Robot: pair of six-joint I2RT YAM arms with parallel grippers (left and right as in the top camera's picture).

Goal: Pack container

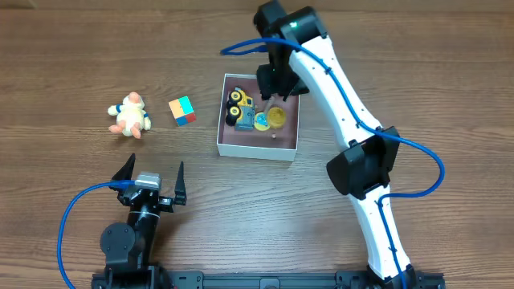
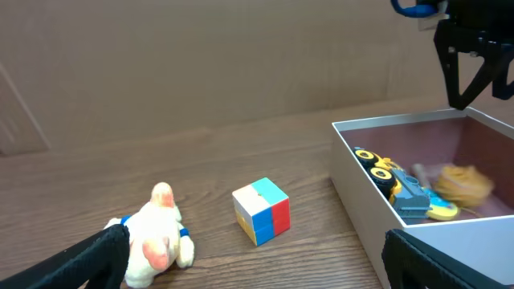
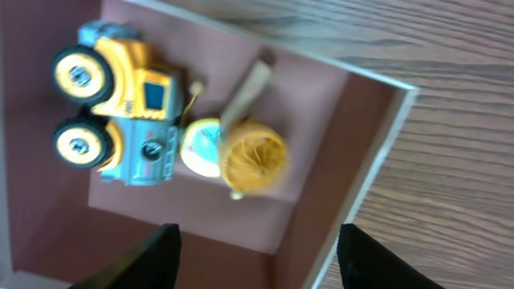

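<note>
Container [image 1: 255,150] sits just right of centre in the overhead frame, flat on the table [image 1: 80,48]. White walls, dusty pink floor.

Inside, toward its upper left corner: a yellow toy truck [image 1: 239,108] with black wheels. Just right of it lies a small blue-and-yellow disc [image 1: 262,124], and a yellow round piece [image 1: 275,117] touches that disc. The yellow piece is blurred in both wrist views, so I cannot tell its exact shape.

Right pincer [image 1: 273,91] hangs over the upper part of the container, pointing down. Its fingers are spread and grip nothing. In the right wrist view the two dark fingers [image 3: 152,261] stand at the bottom of the frame with only box floor between them.

Left pincer [image 1: 154,168] is low in the overhead frame, left of centre. Its fingers are splayed wide with nothing between them, well apart from the container.

Outside, on the table left of the container: a colour cube [image 1: 182,111] near the box wall, and a cream-and-orange plush toy [image 1: 130,116] farther left.
</note>
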